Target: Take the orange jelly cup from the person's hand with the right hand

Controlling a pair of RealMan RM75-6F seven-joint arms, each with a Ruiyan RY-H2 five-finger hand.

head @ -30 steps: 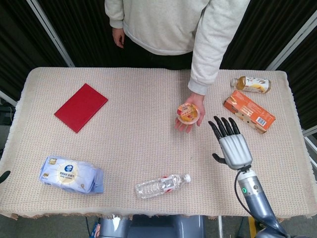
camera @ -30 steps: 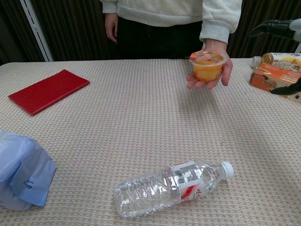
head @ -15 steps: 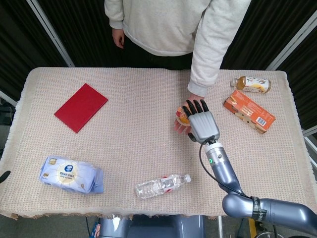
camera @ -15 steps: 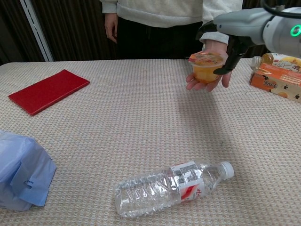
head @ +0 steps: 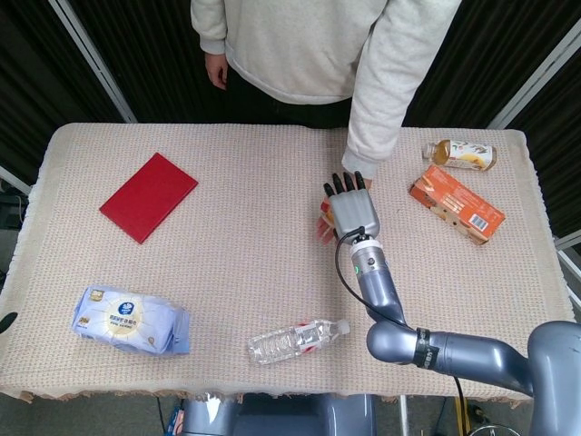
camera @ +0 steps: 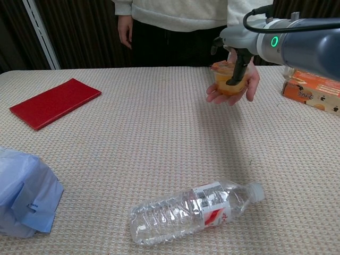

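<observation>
The orange jelly cup (camera: 220,81) sits in the person's upturned palm (camera: 250,85) above the far right part of the table. My right hand (camera: 237,49) is right over the cup, and its dark thumb runs down the cup's front. In the head view my right hand (head: 351,207) covers the cup, its fingers stretched straight toward the person's sleeve. The fingers do not look closed round the cup. Only a dark tip of my left hand (head: 5,321) shows at the left edge.
An orange carton (head: 456,203) and a lying drink bottle (head: 460,154) are at the right rear. A clear water bottle (camera: 194,211) lies near the front edge, a pack of wipes (head: 130,320) at the front left, and a red booklet (head: 148,196) at the rear left.
My right hand has moved from the table's right side, forward and to the left, until it is over the cup in the person's palm. The person's hand has stayed put.
</observation>
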